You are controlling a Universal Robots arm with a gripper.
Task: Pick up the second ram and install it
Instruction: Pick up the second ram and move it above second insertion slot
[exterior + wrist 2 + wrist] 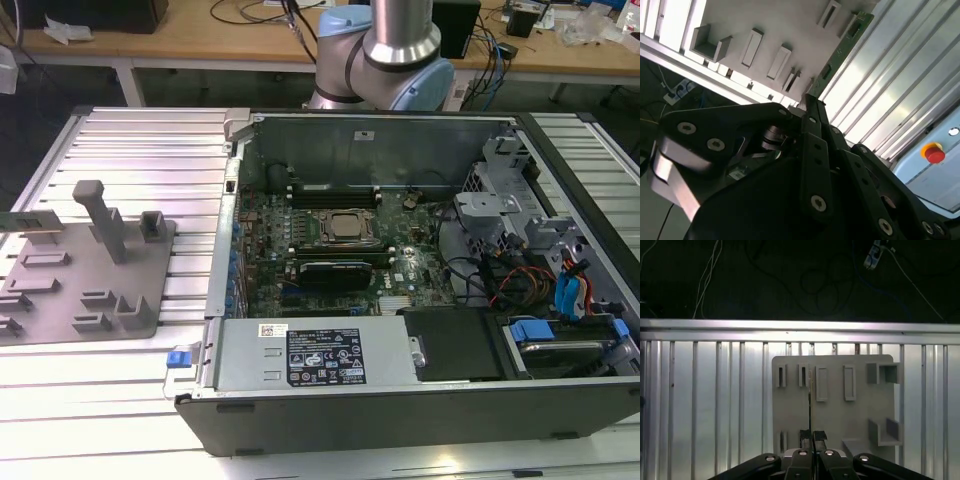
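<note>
The end effector (812, 436) is closed narrow on the second ram (810, 402), its 2 black fingers (802, 436) pressing the thin board from either side. In the first wrist view the stick shows edge-on as a fine line running out from the fingertips across the grey fixture plate (860, 415). It lies between a narrow slot and a wider one in the plate's row of 4 slots. In the second wrist view the end effector (812, 102) grips one end of the green stick (840, 52), and the rest reaches out over the plate (790, 25). Whether the far end touches the plate cannot be told.

The plate lies on the ribbed aluminium counter (700, 390), close to the counter's edge, with dark floor and cables beyond. In the exterior view the plate (60, 290) sits at the counter's (150, 150) end on the exterior view's left. Just beside it is the open computer case (380, 125). The motherboard (330, 275) lies in the case with the CPU socket (340, 228) near its middle. The arm's base (400, 50) stands behind the case.
</note>
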